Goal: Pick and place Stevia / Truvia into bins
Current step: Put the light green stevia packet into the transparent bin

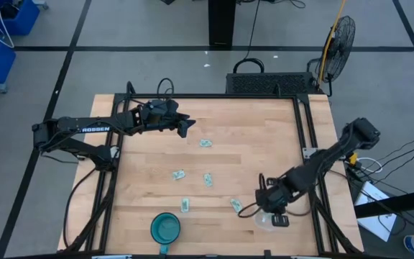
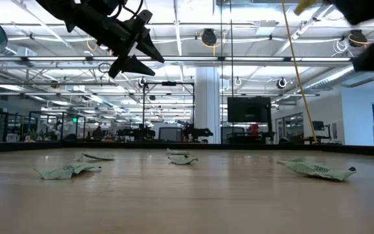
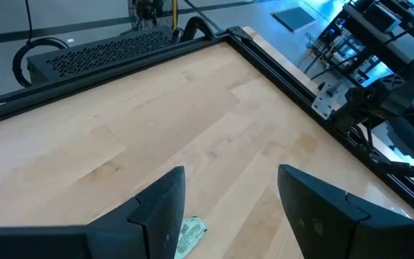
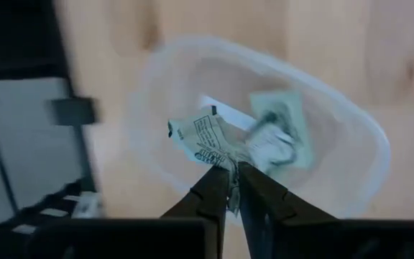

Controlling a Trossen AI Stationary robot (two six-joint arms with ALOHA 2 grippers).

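Observation:
Several pale green and white sachets lie flat on the wooden table: [image 1: 205, 143], [image 1: 180, 174], [image 1: 208, 180], [image 1: 185, 205], [image 1: 236, 205]. The clear plastic tub [image 1: 263, 220] stands near the table's near right corner. At least two sachets lie inside the tub [image 4: 351, 129]. My right gripper [image 1: 279, 216] hangs over the tub, shut on another sachet [image 4: 203, 137]. My left gripper [image 1: 184, 126] is open and raised above the far left part of the table, a short way from the farthest sachet [image 3: 190, 233]. My right gripper [image 4: 233, 180] pinches a crumpled sachet by one end [image 4: 225, 160] between its two fingertips. It comes from above, pointing down. The sachet is lifted clear over the tub's opening, its printed free end [image 4: 192, 133] sticking out past the fingertips.
A teal round bowl [image 1: 165, 228] stands at the table's near edge, left of the tub. A black frame [image 1: 304, 122] runs around the table. A dark perforated box [image 1: 270, 83] sits beyond the far edge. Bare wood lies between the scattered sachets.

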